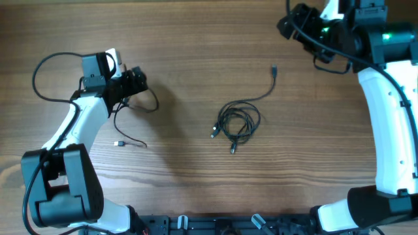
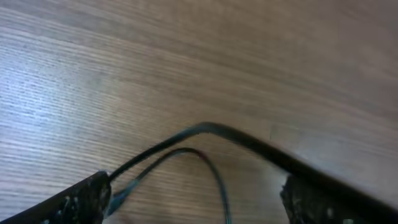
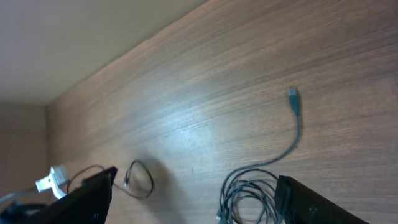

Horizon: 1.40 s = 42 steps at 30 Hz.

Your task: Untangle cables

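The coil [image 1: 236, 123] sits mid-table, between the two arms. One tail [image 1: 266, 93] runs out of it away from the bases, ending in a plug [image 1: 274, 68]. That plug is nearer the right gripper [image 3: 196, 194], which hangs beyond it at the far right, jaws spread and empty. The tail's long axis points roughly at that gripper, so I'd expect the right arm to reach it first.

A separate strand [image 2: 205, 127] crosses the gap of the left gripper [image 2: 199, 200], jaws also spread. I can't tell whether it rests on a finger. The table [image 1: 196, 39] is plain wood, and I see no readable writing or brand.
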Available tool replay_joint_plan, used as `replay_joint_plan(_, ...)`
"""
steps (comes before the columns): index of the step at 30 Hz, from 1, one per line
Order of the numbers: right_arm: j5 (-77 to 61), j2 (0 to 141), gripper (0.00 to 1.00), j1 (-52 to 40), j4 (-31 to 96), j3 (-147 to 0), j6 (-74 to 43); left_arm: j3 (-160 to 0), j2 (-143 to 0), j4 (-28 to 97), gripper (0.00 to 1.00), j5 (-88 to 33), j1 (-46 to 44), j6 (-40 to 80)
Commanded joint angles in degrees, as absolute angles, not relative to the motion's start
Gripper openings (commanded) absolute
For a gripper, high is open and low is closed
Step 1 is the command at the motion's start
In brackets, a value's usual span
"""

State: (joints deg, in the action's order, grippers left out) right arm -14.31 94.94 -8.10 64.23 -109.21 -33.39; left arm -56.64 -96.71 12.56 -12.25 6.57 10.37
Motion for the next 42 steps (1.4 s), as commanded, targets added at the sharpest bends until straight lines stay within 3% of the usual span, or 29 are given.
replay_joint_plan(1, -15.05, 95.44, 0.88, -10.92, 64.16, -109.03, -31.62, -56.69, -97.45, 15.4, 0.89, 16.91, 5.37, 25.85)
replay_joint_plan(3, -15.53, 95.48, 0.94, -13.34, 64.12, -109.03, -30.61, -56.69, -97.51, 16.62, 0.89, 14.35, 5.54, 25.74)
replay_joint_plan(5, -18.33, 96.12, 0.99, -17.32, 63.68, -109.03, -21.76, -56.69, -97.51, 15.73, 0.89, 7.38, 6.31, 27.75)
replay_joint_plan(9, -21.08, 99.31, 0.99, -24.93, 63.46, -108.05, -9.91, -56.69, -97.51, 13.61, 0.83, 3.4, 6.39, 33.95)
replay_joint_plan(14, -34.09, 106.41, 0.98, -33.95, 58.67, -104.33, 6.33, -56.69, -97.51, 14.15, 0.8, -1.91, 6.39, 41.47)
replay_joint_plan(17, -34.44, 108.86, 0.97, -38.68, 55.57, -104.31, 8.56, -56.69, -97.51, 13.41, 0.81, -1.96, 6.94, 46.13)
replay_joint_plan(19, -34.41, 110.08, 0.88, -41.91, 54.3, -104.12, 11.66, -56.71, -97.51, 12.84, 0.8, -2.98, 7.97, 46.15)
replay_joint_plan(25, -34.59, 111.07, 0.86, -46.06, 40.1, -97.91, 6.9, -56.71, -97.51, 12.36, 0.81, -12.99, 12.01, 49.19)
replay_joint_plan(28, -41.3, 111.18, 0.88, -46.78, 30.7, -92.25, 7.46, -56.71, -97.51, 12.29, 0.82, -22.2, 14.55, 50.46)
replay_joint_plan(32, -41.19, 111.18, 0.93, -50.28, 22.37, -86.74, 9.28, -56.71, -97.51, 12.4, 0.82, -22.5, 14.48, 50.46)
replay_joint_plan(42, -33.47, 114.21, 0.87, -55.57, 12.32, -84.62, 9.74, -56.69, -97.51, 12.43, 0.84, -24.49, 14.48, 51.51)
